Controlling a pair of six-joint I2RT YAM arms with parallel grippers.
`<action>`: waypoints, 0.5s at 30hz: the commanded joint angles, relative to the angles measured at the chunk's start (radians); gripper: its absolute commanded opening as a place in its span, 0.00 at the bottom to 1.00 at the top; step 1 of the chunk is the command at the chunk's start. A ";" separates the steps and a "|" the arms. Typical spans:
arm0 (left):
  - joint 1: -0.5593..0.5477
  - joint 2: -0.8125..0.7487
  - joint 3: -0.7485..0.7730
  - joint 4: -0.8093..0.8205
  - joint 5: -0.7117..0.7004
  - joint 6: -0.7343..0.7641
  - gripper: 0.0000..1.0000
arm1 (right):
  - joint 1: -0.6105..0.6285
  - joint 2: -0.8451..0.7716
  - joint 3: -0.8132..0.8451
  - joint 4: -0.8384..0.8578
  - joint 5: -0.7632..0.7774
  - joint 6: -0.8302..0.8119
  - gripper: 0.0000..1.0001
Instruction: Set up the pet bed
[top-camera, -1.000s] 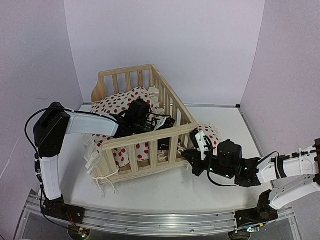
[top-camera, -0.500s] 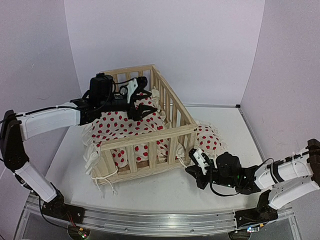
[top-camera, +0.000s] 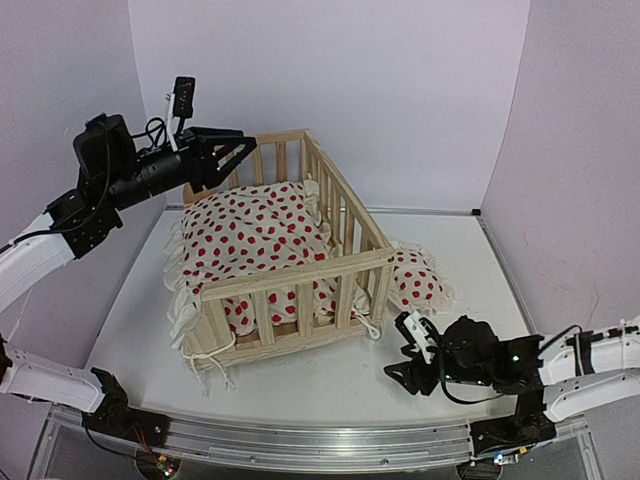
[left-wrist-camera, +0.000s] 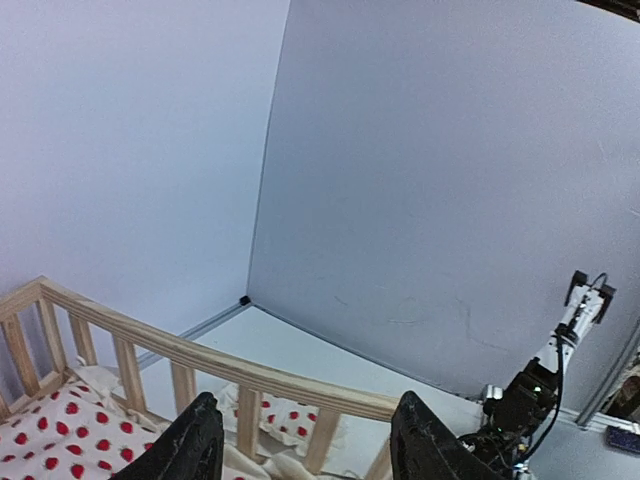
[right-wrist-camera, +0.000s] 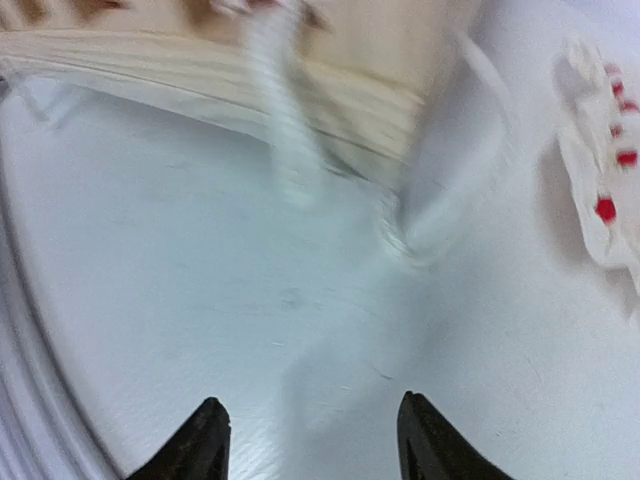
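pet bed (top-camera: 300, 272): sits centre-left in the top view, on the table (top-camera: 330, 385), open side toward the left of frame. Dotted cushion (top-camera: 255, 225) lies inside the rails and looks fairly flat, with its ruffle spilling out at the left.

Left gripper (top-camera: 238, 162): upper left of frame, up in the air by the back rail, jaws apart, nothing between them.

Right gripper (top-camera: 400, 350): lower right, low over the table just off the bed's front-right foot, jaws apart and empty. Its wrist view is blurred.

Small dotted pillow (top-camera: 415, 280) is on the table against the outside of the right rail. My read is that it goes in next.

How I'd do it:
- right arm takes it, coming in from the bare table side
- pinch the ruffle edge, not the bulk
- lift clear of the top rail before traversing
- watch the loose tie string (top-camera: 370, 325) at that foot, it could snag
- keep left arm high and out of the way
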 joint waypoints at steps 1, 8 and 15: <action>-0.102 -0.058 -0.076 -0.014 0.007 -0.130 0.57 | 0.084 -0.189 -0.019 0.106 -0.031 -0.340 0.71; -0.204 -0.157 -0.195 -0.044 -0.031 -0.150 0.60 | 0.084 -0.027 0.097 0.208 0.050 -0.671 0.68; -0.204 -0.300 -0.214 -0.271 -0.308 -0.117 0.63 | 0.085 0.145 0.141 0.409 0.187 -0.754 0.45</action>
